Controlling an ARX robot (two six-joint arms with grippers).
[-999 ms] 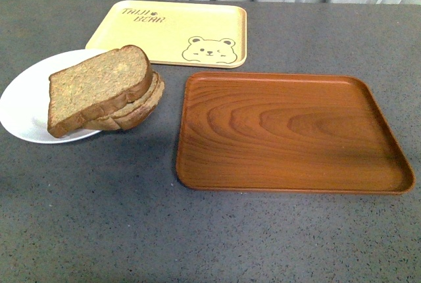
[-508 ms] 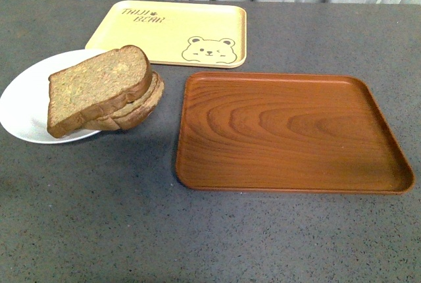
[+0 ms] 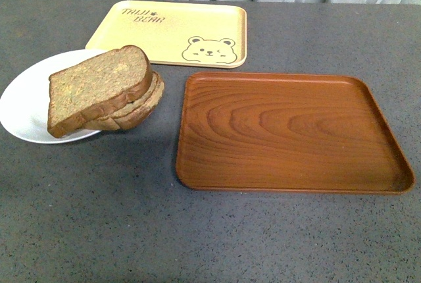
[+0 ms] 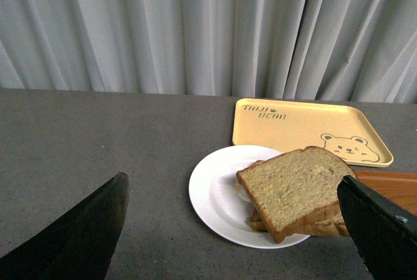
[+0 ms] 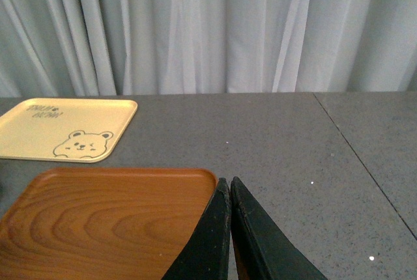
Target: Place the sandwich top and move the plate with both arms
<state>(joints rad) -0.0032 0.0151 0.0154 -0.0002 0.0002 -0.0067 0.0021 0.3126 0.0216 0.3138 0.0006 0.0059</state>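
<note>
Left of centre in the front view, I see one white plate (image 3: 23,108) on the grey worktop (image 3: 99,230). It holds all the bread. The sandwich top (image 3: 99,85) lies uppermost, tilted, on a lower stack of bread (image 3: 146,104) whose layers I cannot count. I count two trays. One yellow bear tray (image 3: 171,29) sits at upper centre, just beside the plate's far rim. One wooden tray (image 3: 289,131) fills the right half, near the plate but apart from it.

From the left wrist view, the left jaws are released. Their two black fingers (image 4: 78,234) stand wide apart at the lower corners of the frame, grasping nothing. Between them and further off is the plate, with the sandwich top on its stack overhanging the rim toward the right of the frame. The bear tray lies beyond it, and a sliver of the wooden tray shows at the right edge.

From the right wrist view, the right jaws are clenched, both fingers (image 5: 212,241) pressed together at bottom centre with nothing between them. They sit at the wooden tray's far right corner. The bear tray is at middle left, and a pale curtain (image 5: 208,26) hangs behind.
</note>
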